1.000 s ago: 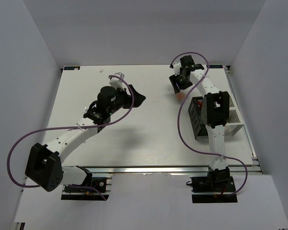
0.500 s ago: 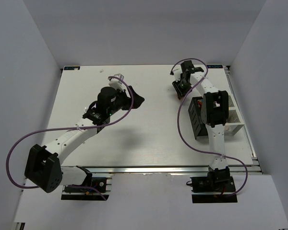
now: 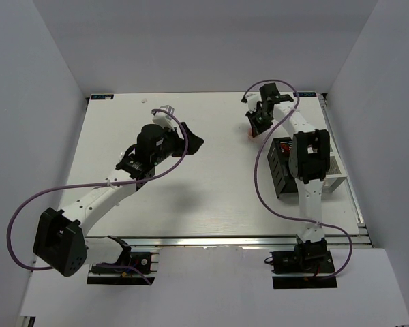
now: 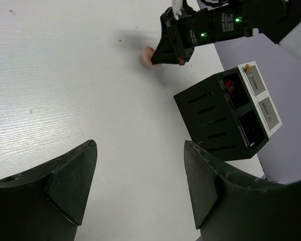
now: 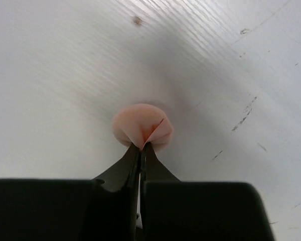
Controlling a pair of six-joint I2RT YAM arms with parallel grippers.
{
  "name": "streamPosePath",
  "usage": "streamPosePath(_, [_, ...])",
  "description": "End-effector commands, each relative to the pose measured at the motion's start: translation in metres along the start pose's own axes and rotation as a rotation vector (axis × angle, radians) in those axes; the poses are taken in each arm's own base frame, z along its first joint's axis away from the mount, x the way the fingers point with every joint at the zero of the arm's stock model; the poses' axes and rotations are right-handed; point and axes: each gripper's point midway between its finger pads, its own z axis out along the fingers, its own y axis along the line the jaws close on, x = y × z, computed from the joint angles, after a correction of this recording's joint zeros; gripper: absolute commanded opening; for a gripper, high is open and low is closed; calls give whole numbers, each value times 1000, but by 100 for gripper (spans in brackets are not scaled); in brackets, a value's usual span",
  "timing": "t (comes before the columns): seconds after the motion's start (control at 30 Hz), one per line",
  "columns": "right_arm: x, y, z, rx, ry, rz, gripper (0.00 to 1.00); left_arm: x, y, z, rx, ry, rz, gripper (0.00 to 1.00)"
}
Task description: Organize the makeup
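Table: white, bears everything; two arms bolted at its 6 o'clock edge.
Box: one, black with white compartments, at the table's 3 o'clock, just beside the right arm.
Left gripper: jaws wide apart, nothing between them; hangs over bare table near centre, well apart from any makeup.
Right gripper: jaws closed tip to tip, pinching the near rim of the disc, which creases at the pinch.
Disc: one, peach-pink and round, on the table at its 1 o'clock, at 11 o'clock from the box and near it.
Key relation: in the right wrist view the disc lies at 12 o'clock from the tips, touching them. Being round, it has no long axis to line up.
Nearer arm: the right, already on it; the left stands well off at the disc's 9 o'clock.
Box contents: one red item in a black compartment; a tan bit at the edge of a white one. Rest hidden.
Count: arms two, box one, disc one.
Judgement: next comes lift and carry to the box.
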Motion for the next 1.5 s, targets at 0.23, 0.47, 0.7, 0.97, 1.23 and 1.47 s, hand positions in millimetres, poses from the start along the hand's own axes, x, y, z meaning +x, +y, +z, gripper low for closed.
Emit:
streamPosePath(0.23, [-95,28,-201,-16,-536,-7,0,-32,-18,-16,39,-98,25,79])
streamPosePath(0.47, [34,-54,-297,226,-539,199,0,-88,-4,-42,-152,-254,84,95])
streamPosePath(0.7, [171,-37,-299,345,-276,175,0,-111,20,-60,-268,-303,83,98])
streamPosePath(0.97, [224,-30,-243,253,-95,316,0,-110,44,-67,-255,-199,33,98])
streamPosePath(1.23, [233,-45,-223,224,-23,334,36,-127,55,-87,-297,-225,17,98])
streamPosePath(1.47, [204,-49,-271,318,-124,218,60,-139,54,-109,-345,-254,23,86])
